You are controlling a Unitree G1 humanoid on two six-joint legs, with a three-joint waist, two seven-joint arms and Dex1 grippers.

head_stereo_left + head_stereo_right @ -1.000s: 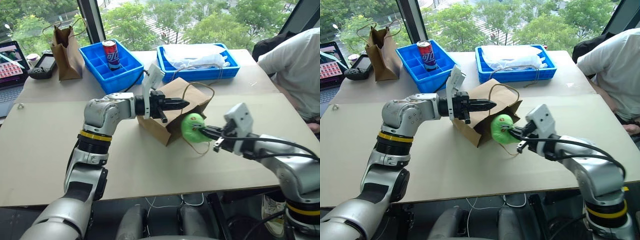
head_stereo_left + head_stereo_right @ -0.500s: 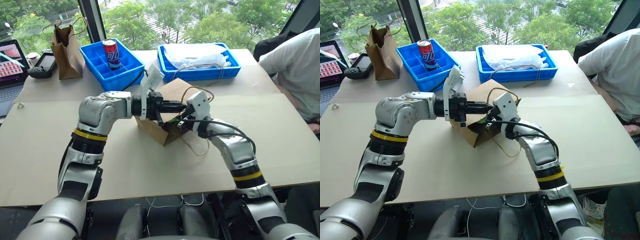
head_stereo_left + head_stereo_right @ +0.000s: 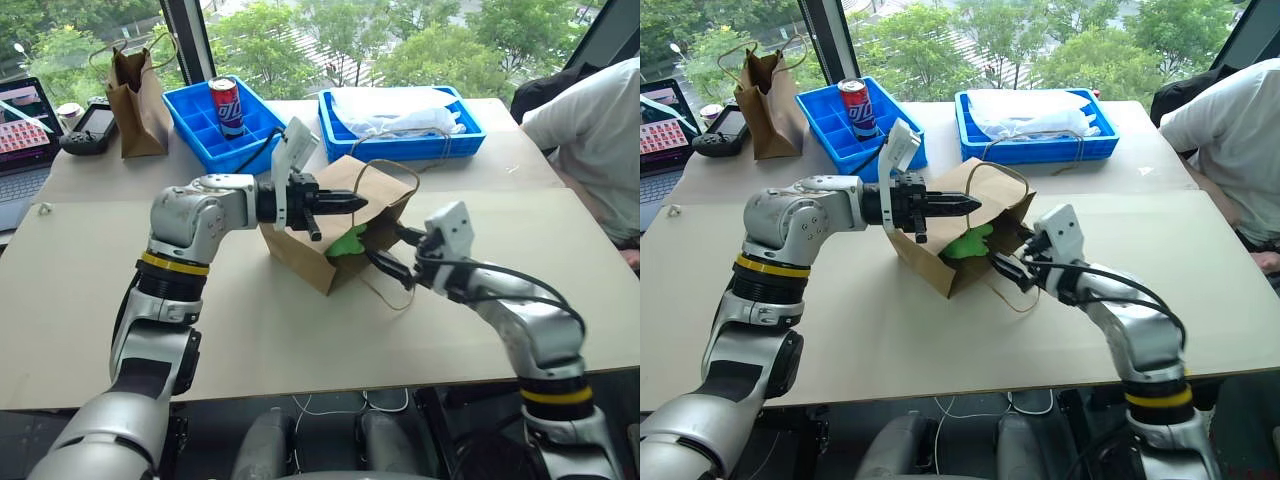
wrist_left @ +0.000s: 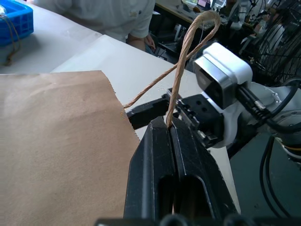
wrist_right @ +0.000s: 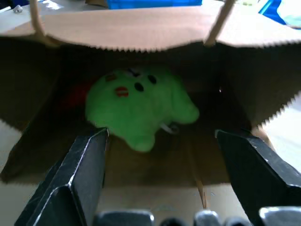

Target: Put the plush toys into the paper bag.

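The paper bag (image 3: 318, 232) lies on its side on the counter (image 3: 90, 290), with its open mouth turned toward my right claw (image 3: 395, 252). My left claw (image 3: 352, 203) is closed on one cord handle (image 4: 188, 56) of the bag, at the upper edge of the mouth; in the left wrist view the twisted cord rises from between the two black fingers (image 4: 155, 160), which are pressed together. The second cord handle (image 3: 385, 290) lies slack on the counter just in front of the mouth. My right claw is just outside the mouth, with its two fingers (image 5: 82, 174) spread wide and nothing between them. The green plush toy (image 5: 141, 106) is inside the bag, near the mouth, resting on the lower wall with its face turned outward; part of it shows at the opening in the head views (image 3: 965, 242). A red shape (image 5: 77, 96), deeper in the bag and beside the green plush toy, is too dark to identify with certainty. Behind the bag, two blue trays stand on the counter: the divided tray (image 3: 205, 125) holds a drink can (image 3: 226, 105), and the other tray (image 3: 400, 140) holds clear plastic wrapping (image 3: 390, 110). A narrower, darker brown bag (image 3: 140, 95) stands upright farther off, beyond the divided tray, near a laptop (image 3: 22, 125). A person in a white shirt (image 3: 590, 130) sits at the counter edge, well apart from the bag.
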